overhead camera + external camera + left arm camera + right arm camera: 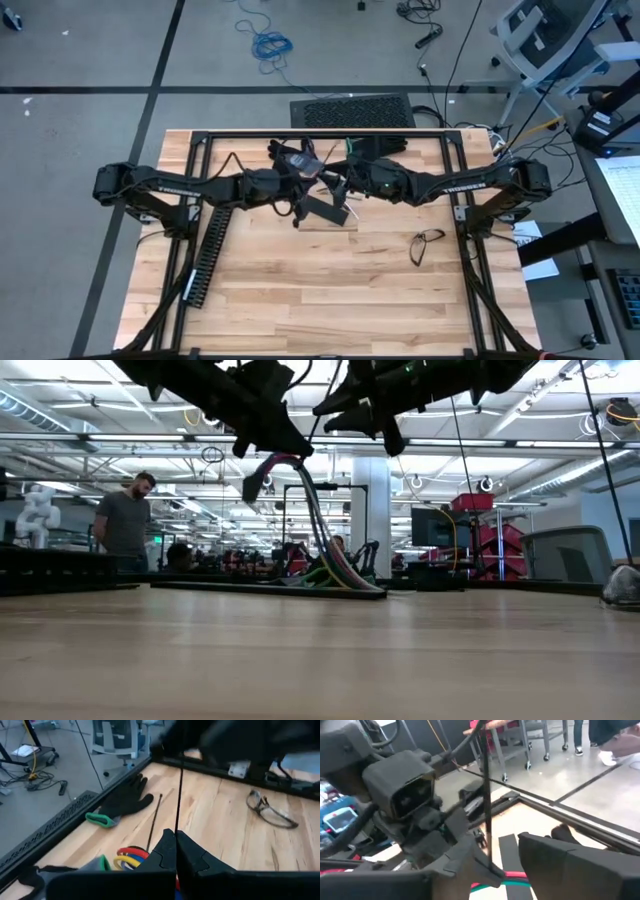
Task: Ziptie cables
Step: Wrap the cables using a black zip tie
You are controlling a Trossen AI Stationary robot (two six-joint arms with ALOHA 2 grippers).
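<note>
The cables (pixel 325 540) are a bundle of red, yellow, blue and green wires. One end rises to just under my left gripper (pixel 268 460) and the other end lies on the table. In the left wrist view they show as coloured loops (pixel 129 857) beside the fingers. My left gripper (pixel 176 837) is shut on a thin black zip tie (pixel 178 780) that runs up toward the right arm. My right gripper (pixel 505 860) is open. Its fingers stand on either side of the zip tie strap (pixel 486 800), above the cables (pixel 512 877). Both grippers meet at the table's middle (pixel 328 195). My left gripper pinches the black zip tie's strap (pixel 176 827) between its two shut fingers. The strap runs straight and taut away from the fingertips, up toward the right arm. The gripper's own fingers hide what carries the raised end of the cables.
A black glove with a green cuff (pixel 122 800) and a loose zip tie (pixel 155 817) lie toward the far edge. Glasses (pixel 428 243) lie on the right. The long black slotted duct (pixel 207 250) lies on the left. A flat black piece (pixel 325 210) lies under the grippers. A person (pixel 125 520) stands beyond the table.
</note>
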